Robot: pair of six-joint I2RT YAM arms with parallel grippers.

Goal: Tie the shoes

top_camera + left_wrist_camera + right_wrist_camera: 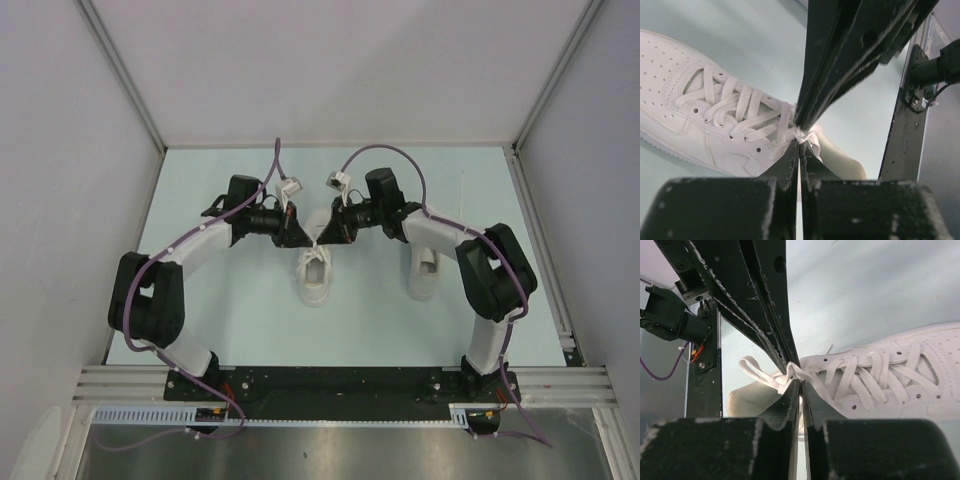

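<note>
Under both pincers lies the pale green surface [230,320], the one support in view. Two arms reach over it, the left arm [150,300] and the right arm [495,270], bending inward until their tips meet.

Two white sneakers rest on it. The first sneaker [318,285] sits directly beneath the meeting tips. The second sneaker [424,280] lies to the outer side of the right pincer [335,232], well apart from it and partly hidden under that arm. Whether it is tied cannot be told.

The left pincer [303,235] is clenched on the lace [807,139] where it bunches above the top eyelets of the first sneaker. The right pincer, tip to tip with it, shows only a hairline slit and appears to pinch the same bunch from the other side. One loose loop [754,370] of lace hangs just beside the tips.

By my reading, the step in hand is working the knot on the first of the two sneakers. The next move likely calls for each pincer to hold its own strand firmly and draw away from the other, so the crossing cinches down without the thin lace slipping out.
</note>
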